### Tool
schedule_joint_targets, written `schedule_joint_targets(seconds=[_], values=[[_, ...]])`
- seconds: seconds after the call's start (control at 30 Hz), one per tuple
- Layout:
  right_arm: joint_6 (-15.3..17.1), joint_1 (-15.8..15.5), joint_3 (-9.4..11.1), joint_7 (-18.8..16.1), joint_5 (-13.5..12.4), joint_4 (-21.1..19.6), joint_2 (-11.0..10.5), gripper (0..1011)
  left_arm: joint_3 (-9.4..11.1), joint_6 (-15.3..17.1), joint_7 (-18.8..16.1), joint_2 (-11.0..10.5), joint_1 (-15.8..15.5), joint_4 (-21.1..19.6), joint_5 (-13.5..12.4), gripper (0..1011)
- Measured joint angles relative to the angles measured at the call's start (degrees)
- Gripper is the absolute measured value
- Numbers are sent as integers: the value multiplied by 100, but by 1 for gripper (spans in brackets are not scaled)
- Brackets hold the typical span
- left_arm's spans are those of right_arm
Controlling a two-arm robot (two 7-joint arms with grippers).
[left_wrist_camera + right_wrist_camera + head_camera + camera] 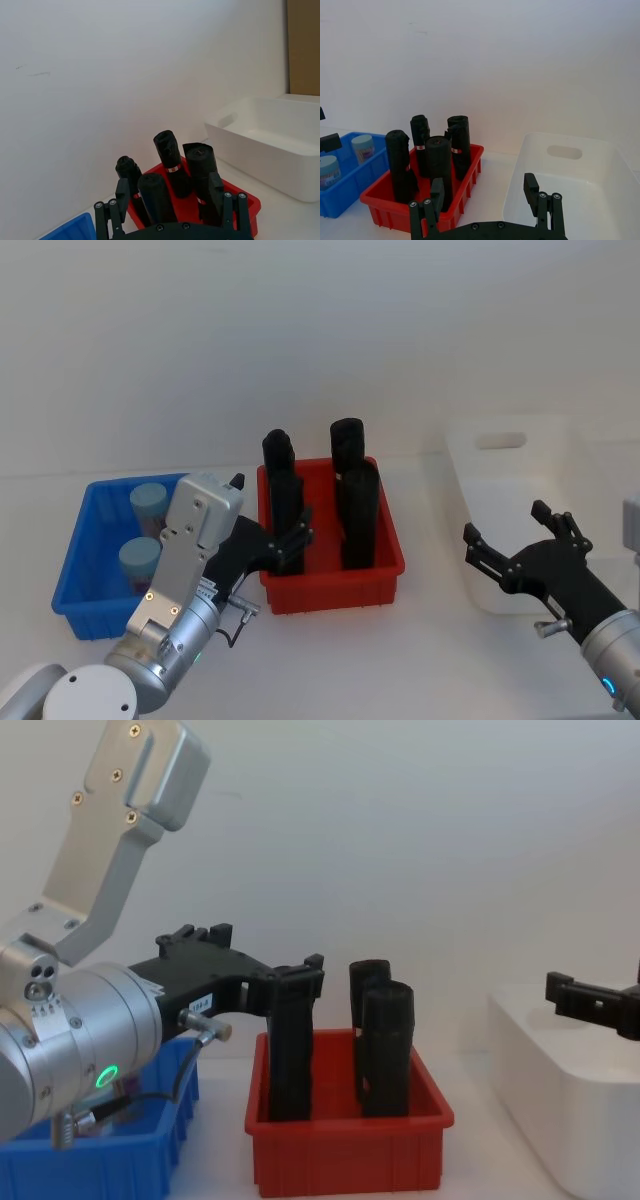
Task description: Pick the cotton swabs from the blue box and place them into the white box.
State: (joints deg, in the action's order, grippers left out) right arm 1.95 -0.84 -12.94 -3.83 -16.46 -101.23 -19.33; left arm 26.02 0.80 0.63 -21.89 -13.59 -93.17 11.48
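**Cotton swabs (139,558) seen in the blue box (70,572).**
The left gripper (298,540), at the red bin's (335,592) edge, and the right gripper (505,523), by the white box (560,432), are held wide open, nothing grasped.

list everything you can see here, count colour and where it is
cotton swabs: two tubs visible, pale grey-blue lids, inside the blue box, which is partly hidden
blue box: one, bright blue, left side of the table
red bin: one, red, middle, between the two boxes
black rolls: four, black, upright in the red bin
white box: one, white, right side of the table
table: one, white, under everything
left gripper: one, black, open, near the red bin's front left corner, beside the blue box
right gripper: one, black, open, at the white box's near side
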Motion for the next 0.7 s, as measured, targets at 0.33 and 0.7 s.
schedule_joint_targets(seconds=[0.33,0.7], values=[[0,0,0,0,0,0,0,1002,0,0,0,0,0,0,0,1004],[0,0,0,0,0,0,0,1002,0,0,0,0,0,0,0,1004]])
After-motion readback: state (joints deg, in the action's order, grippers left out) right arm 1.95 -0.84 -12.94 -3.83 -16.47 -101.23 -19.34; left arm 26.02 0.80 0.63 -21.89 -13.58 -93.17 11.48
